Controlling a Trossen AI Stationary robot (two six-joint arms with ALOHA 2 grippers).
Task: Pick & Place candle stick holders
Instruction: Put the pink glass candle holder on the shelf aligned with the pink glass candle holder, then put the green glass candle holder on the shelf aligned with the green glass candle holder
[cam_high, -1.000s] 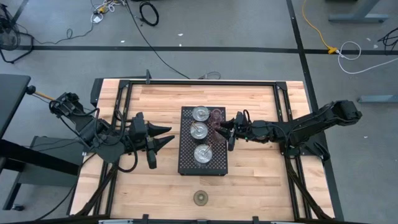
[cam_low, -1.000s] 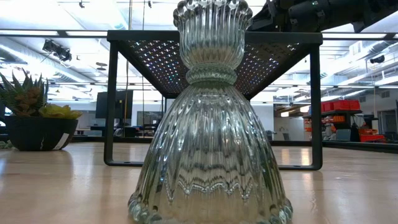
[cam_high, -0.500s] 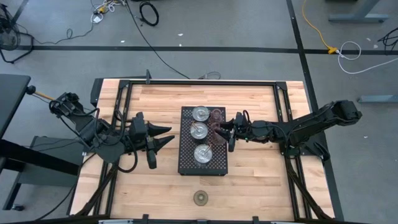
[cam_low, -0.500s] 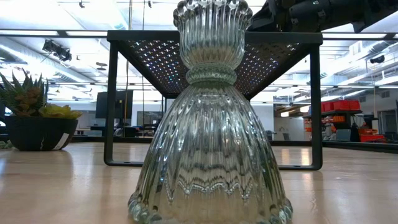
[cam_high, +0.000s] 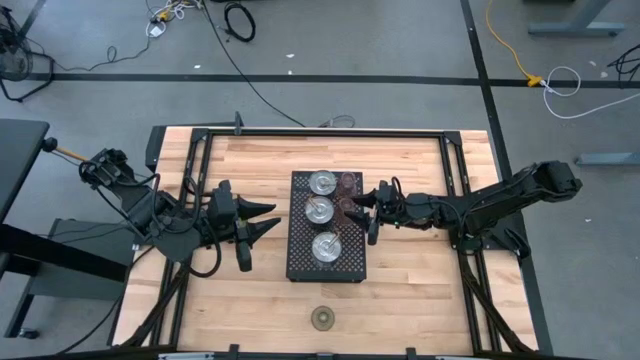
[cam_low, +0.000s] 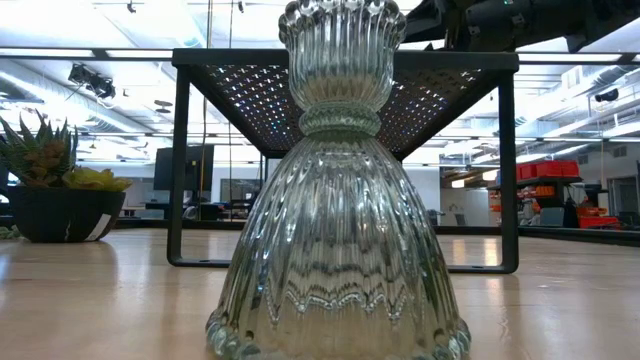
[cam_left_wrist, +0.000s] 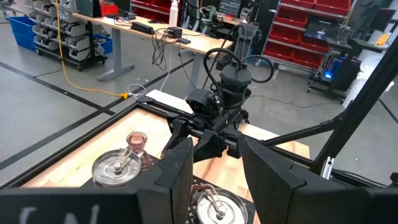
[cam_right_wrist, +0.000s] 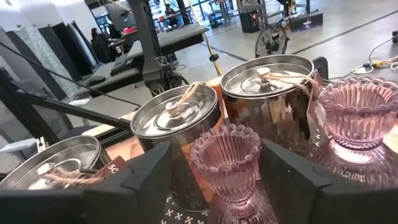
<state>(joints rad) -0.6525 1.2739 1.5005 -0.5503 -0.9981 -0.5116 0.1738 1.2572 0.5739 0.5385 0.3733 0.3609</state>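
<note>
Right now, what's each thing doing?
Left gripper: part open, waiting left of the tray.
Right gripper: open, around the nearer pink holder.
Nearer pink holder: upright on the tray.
Farther pink holder: upright on the tray.
Silver cups: upright on the tray.
Lone holder: upright on the table.

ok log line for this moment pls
right gripper: open around pink holder on tray | left gripper: part open, left of tray | olive holder: front of table

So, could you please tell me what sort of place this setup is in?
Probably a robotics lab or workshop: red parts bins on shelving, a workbench strewn with cables, and cords on the concrete floor.
</note>
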